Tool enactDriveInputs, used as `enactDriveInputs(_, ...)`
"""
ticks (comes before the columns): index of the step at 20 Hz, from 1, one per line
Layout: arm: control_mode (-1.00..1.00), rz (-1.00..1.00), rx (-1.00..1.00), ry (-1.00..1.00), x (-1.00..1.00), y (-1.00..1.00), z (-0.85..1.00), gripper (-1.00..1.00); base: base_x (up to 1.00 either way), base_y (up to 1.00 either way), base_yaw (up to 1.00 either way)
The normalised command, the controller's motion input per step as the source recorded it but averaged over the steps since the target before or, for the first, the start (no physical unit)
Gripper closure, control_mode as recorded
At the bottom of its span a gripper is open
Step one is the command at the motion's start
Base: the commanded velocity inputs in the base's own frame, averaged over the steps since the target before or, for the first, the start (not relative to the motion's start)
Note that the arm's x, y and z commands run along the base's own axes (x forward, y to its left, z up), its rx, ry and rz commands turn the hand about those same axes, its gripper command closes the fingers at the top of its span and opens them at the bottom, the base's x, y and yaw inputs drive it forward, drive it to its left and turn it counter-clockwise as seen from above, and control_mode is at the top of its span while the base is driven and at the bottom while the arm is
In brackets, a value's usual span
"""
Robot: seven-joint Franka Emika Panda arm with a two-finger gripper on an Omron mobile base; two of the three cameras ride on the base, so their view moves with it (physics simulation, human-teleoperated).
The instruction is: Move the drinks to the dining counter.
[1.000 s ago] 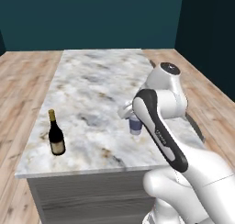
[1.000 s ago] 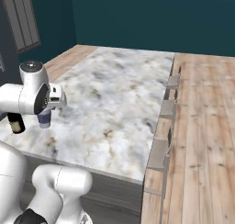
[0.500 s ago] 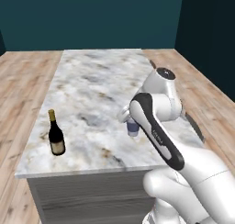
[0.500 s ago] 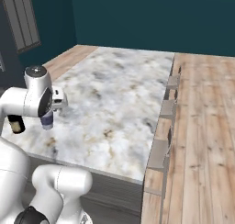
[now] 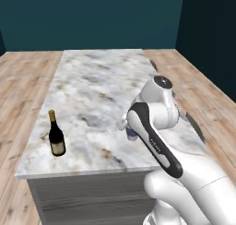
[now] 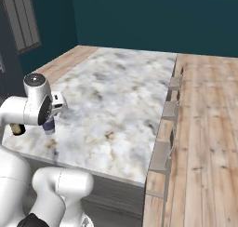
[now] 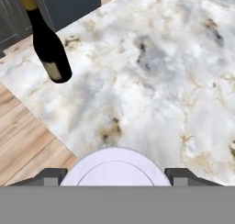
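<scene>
On surface [image 5: 92,95] near front-left corner: wine bottle [image 5: 56,135] delivered; near front edge, fingers [image 7: 114,175] wide around lidded cup [image 7: 114,168], not yet released; blue-green bottle outstanding.

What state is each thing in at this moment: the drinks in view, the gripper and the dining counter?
wine bottle: upright on the dining counter, near its front left corner, free of the gripper.
lidded cup: lid on, between the gripper's fingers, low over the counter; contact with the top cannot be told.
gripper: jaws wide, one either side of the cup.
dining counter: carries the wine bottle.
</scene>
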Motion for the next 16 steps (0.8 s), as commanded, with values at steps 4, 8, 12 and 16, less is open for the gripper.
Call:
enactDriveInputs(4,-1.00,0.09,0.00,-0.04,0.00,0.00,-0.28,1.00,0.00,0.00,0.00)
enactDriveInputs(8,-1.00,0.08,0.00,-0.04,0.01,0.00,-0.27,1.00,0.00,0.00,0.00)
enactDriveInputs(12,-1.00,0.10,0.00,-0.10,0.06,0.00,-0.22,1.00,0.00,0.00,0.00)
enactDriveInputs(16,-1.00,0.10,-0.01,-0.10,0.09,0.00,-0.20,1.00,0.00,0.00,0.00)
